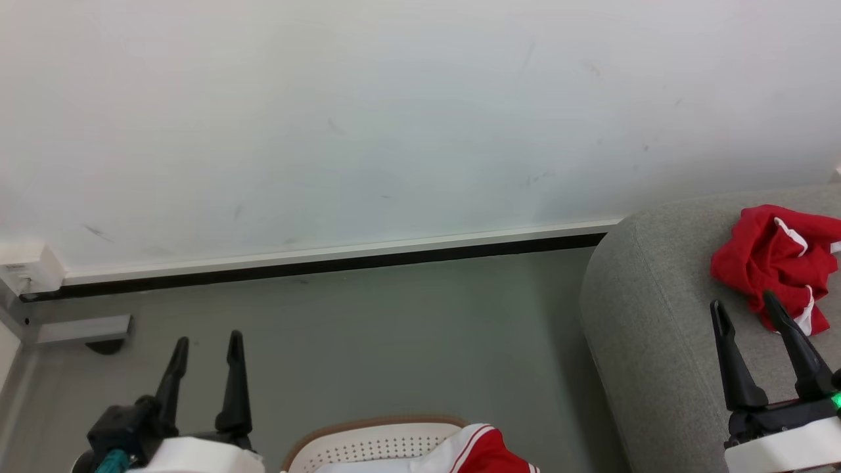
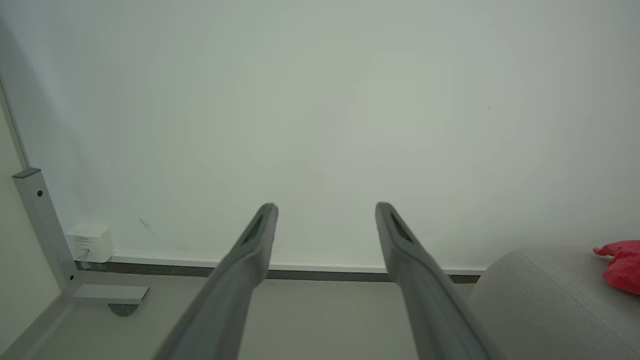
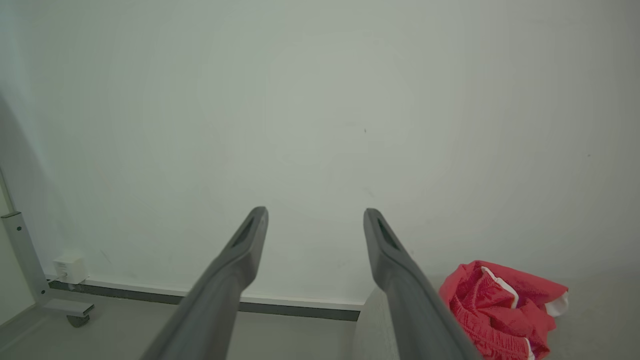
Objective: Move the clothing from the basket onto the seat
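While the left gripper [image 1: 207, 337] and right gripper [image 1: 744, 301] gape empty, the basket [image 1: 368, 424] holds red clothing [image 1: 489, 450], seemingly one garment.

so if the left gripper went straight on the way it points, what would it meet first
Most likely the white wall, a little above the skirting. The left gripper is open and empty, with nothing visible between it and the wall; the seat lies right of that line. Depth is unclear.

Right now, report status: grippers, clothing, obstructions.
Left gripper and right gripper open, empty. One crumpled red garment on grey upholstered seat; red-and-white garment in cream perforated basket. No obstruction seen.
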Robot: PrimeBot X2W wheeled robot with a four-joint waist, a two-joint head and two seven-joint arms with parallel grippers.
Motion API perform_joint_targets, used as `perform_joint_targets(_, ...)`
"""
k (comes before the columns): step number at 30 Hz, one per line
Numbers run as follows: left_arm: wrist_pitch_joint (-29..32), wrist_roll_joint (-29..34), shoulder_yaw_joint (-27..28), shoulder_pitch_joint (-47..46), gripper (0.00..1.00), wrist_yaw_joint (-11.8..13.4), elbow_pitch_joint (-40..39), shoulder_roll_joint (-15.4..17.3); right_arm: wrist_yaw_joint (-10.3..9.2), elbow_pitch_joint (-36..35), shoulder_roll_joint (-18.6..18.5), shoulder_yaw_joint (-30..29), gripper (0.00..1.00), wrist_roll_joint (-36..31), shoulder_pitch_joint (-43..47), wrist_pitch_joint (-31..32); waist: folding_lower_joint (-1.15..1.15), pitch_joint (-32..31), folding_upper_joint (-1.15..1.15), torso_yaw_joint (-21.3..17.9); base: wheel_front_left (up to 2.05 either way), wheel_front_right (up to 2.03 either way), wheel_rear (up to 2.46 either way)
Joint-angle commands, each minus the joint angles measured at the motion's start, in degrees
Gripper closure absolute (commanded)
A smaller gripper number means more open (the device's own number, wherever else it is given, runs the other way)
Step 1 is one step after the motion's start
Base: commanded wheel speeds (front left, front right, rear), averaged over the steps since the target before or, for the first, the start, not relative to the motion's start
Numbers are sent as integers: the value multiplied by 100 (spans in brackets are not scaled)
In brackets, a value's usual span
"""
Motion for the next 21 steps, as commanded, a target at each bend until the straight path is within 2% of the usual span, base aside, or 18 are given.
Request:
perform_joint_targets(1, -4, 109, 68, 109, 0, 7, -38, -39, -12, -90, 51, -86, 0, -84, 105, 0, 1, -1, 0, 12, 0, 0, 0)
perform_joint_targets(5, -4, 304, 261, 358, 0, -130, -82, -260, -12, -345, 520, -425, 0, -432, 522, 1, 1, 41, 0, 38, 0, 0, 0)
perform_joint_targets(8, -5, 480, 395, 436, 0, -223, -85, -408, -12, -384, 684, -438, 0, -644, 568, 0, 1, 64, 0, 35, 0, 0, 0)
perform_joint_targets(21, -5, 889, 752, 390, 0, -606, 57, -753, -12, -271, 761, -384, 0, -760, 441, 1, 1, 40, 0, 45, 0, 0, 0)
